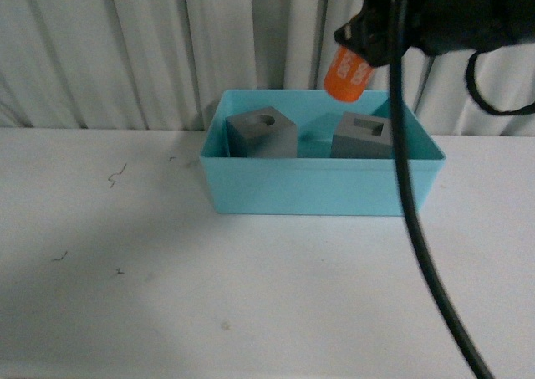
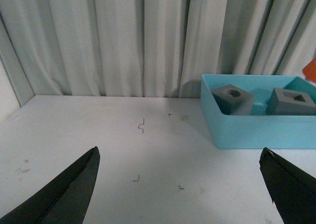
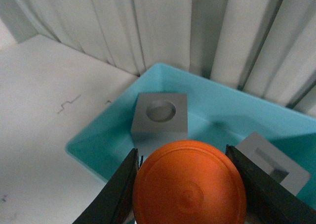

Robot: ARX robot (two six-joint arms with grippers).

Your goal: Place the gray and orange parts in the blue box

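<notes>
Currently held: orange cylinder [image 3: 189, 183], clamped by its curved sides between the right gripper [image 1: 355, 53] fingers, above the blue box [image 1: 322, 186]. Likely light, rigid, smooth; may slip.
Below jaws: gray block with round hole [image 3: 160, 116]; gray block with slot [image 3: 270, 160]; both boxed.
Left gripper [image 2: 180, 194]: wide open, empty.

Lighting: dim, cool, diffuse; no glare is seen. Soft shadows are cast on the surface [image 1: 125, 253]. The orange cylinder [image 3: 189, 183] is rendered blurred at close range.
</notes>
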